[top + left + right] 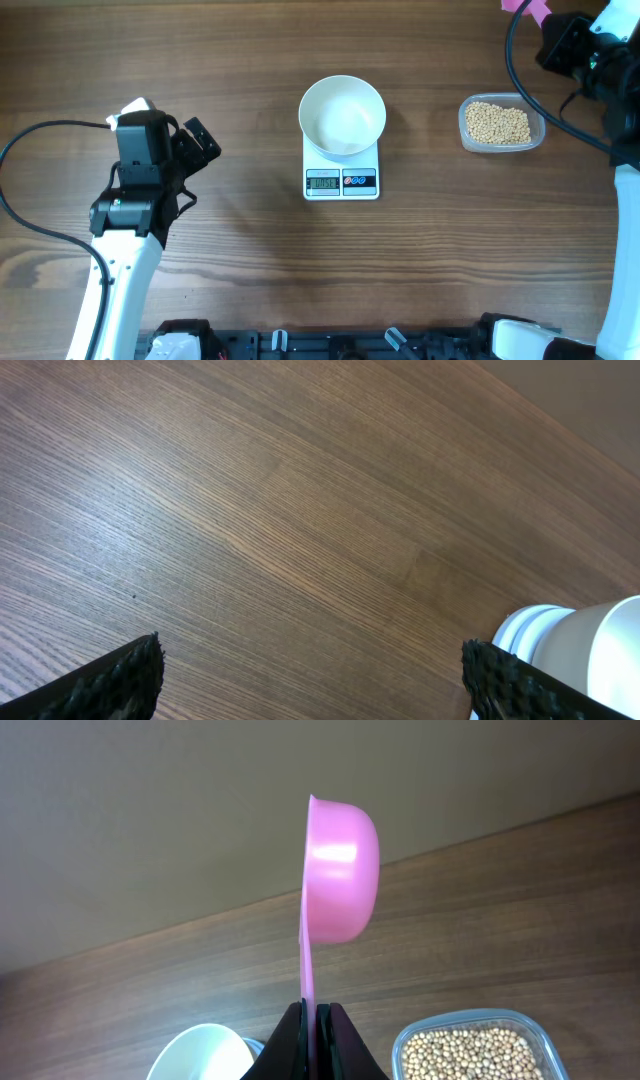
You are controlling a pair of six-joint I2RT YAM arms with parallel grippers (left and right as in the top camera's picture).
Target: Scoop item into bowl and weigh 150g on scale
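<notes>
Two arms flank a scale (341, 170) at mid-table, one with jaws released and one clenched on a pink scoop (335, 880).

A white bowl (342, 116) sits on the scale's platform, covering most of it, with the display and buttons showing at the near edge; from overhead the bowl looks empty. To the right of the scale, well apart from it, a clear plastic tub (501, 124) holds the tan beans (498, 122). Beyond the tub, at the far right corner, the right gripper (311, 1020) pinches the scoop's thin handle between its fingers, the scoop's cup standing up on edge. Well left of the scale, the left gripper (196, 150) hovers above bare wood with its fingers spread wide, gripping nothing.
</notes>
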